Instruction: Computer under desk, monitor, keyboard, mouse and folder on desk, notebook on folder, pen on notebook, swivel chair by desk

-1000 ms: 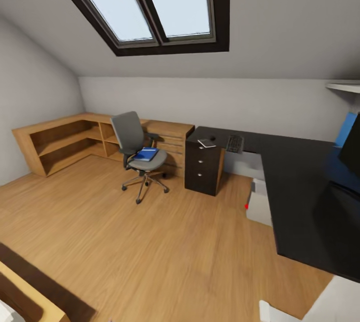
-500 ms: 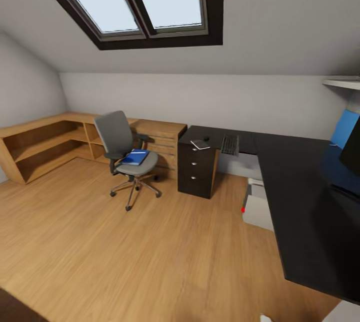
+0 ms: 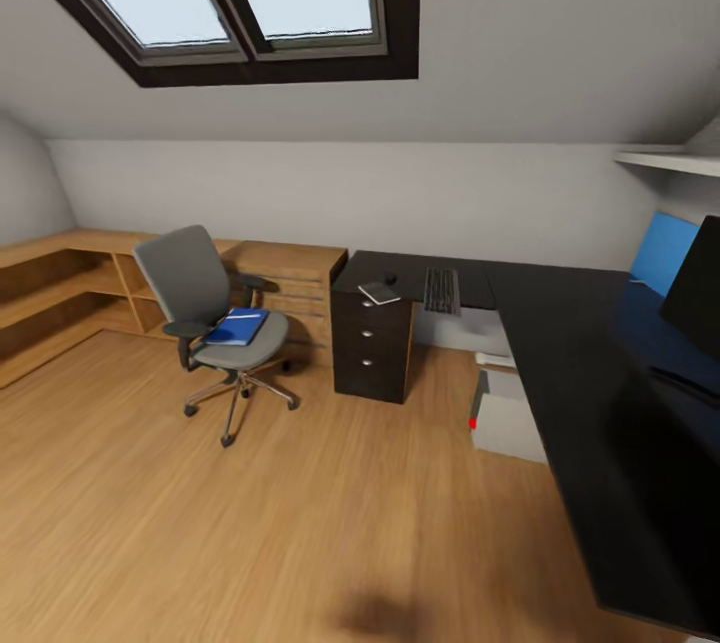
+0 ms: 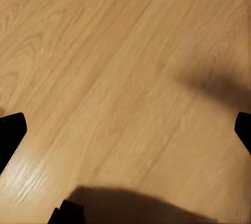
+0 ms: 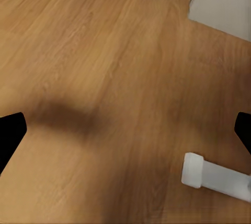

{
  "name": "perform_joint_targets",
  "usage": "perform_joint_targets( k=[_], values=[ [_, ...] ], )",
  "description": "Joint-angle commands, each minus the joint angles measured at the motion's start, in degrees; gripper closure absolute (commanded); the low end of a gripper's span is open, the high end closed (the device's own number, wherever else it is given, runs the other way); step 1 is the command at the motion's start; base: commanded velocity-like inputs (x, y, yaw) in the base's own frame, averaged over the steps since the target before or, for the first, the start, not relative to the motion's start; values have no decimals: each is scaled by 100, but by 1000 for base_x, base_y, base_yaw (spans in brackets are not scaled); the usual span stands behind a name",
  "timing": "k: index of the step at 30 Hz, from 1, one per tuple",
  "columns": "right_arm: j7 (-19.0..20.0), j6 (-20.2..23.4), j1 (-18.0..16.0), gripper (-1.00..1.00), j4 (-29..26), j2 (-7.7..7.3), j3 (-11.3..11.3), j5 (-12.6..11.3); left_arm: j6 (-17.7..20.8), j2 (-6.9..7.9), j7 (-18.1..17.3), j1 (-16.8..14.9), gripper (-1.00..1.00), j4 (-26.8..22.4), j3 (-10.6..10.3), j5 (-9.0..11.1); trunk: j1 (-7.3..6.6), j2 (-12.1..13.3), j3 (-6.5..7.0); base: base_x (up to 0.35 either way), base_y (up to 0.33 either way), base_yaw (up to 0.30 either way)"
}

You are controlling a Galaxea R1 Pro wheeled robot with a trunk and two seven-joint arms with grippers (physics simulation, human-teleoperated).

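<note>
Blue flat folder (image 3: pixel 238 326) lies on grey upholstered swivel chair (image 3: pixel 205 308) seat. Black-topped L-shaped tabletop (image 3: pixel 560 343) carries slim black keyboard (image 3: pixel 440 290), thin grey notebook (image 3: pixel 380 293), tiny black mouse (image 3: pixel 390 277), black monitor (image 3: pixel 697 288). Light grey computer tower (image 3: pixel 507 418) under it. Left hand (image 4: pixel 125 130) and right hand (image 5: pixel 125 130) spread wide, empty, over wood floor (image 3: pixel 250 523).

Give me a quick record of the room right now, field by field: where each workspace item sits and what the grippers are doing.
folder: on the swivel chair seat
keyboard: on the desk
notebook: on the desk, above the drawer unit
mouse: on the desk, just behind the notebook
computer: on the floor under the desk
monitor: on the desk, cut off by the picture's right edge
left gripper: open, empty, over floor
right gripper: open, empty, over floor
</note>
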Motion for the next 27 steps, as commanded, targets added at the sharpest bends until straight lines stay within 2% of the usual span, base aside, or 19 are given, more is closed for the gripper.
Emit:
perform_joint_targets(
  k=[1,14,27],
  values=[
    [-22,-25,-7,-100,6,-1,50,-59,-21,5,33,-2,-100,-2,-48,36,3,-3,-13,321,185,-191],
    [-22,-25,-7,-100,6,-1,50,-58,-38,-3,25,-2,-100,-2,-64,19,3,-3,-111,321,165,-169],
    [-22,-44,-7,-100,6,-1,58,-51,-38,-3,25,-2,-100,-2,-66,18,3,-3,-210,321,136,-26]
  ],
)
